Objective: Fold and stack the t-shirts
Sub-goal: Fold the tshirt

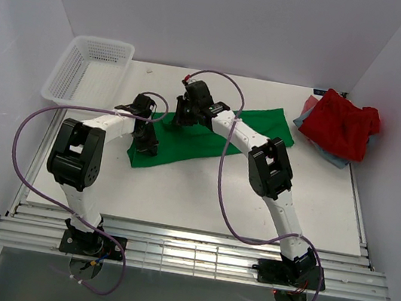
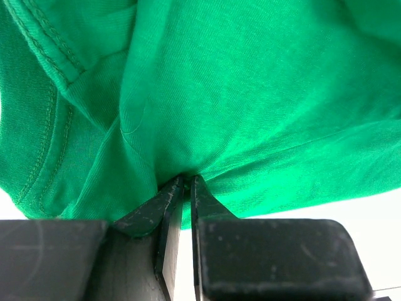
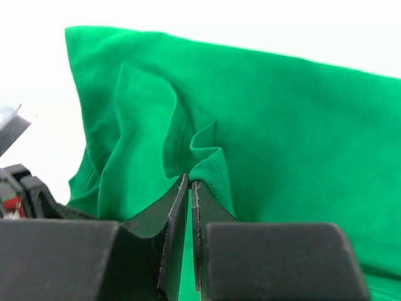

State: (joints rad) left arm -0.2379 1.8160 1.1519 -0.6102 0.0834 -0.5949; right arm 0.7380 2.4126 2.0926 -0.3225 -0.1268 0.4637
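Left tool [image 1: 146, 144] clenched on a fold of the green t-shirt [image 1: 194, 143] near its left end; right tool [image 1: 183, 117] clenched on a small fold in from its far edge. Green t-shirt spread diagonally mid-counter [image 1: 201, 196]; red t-shirt [image 1: 342, 125] heaped on a blue-grey t-shirt [image 1: 336, 160], far right.

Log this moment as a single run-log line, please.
left tool: shut on green t-shirt | right tool: shut on green t-shirt | red t-shirt: heaped far right
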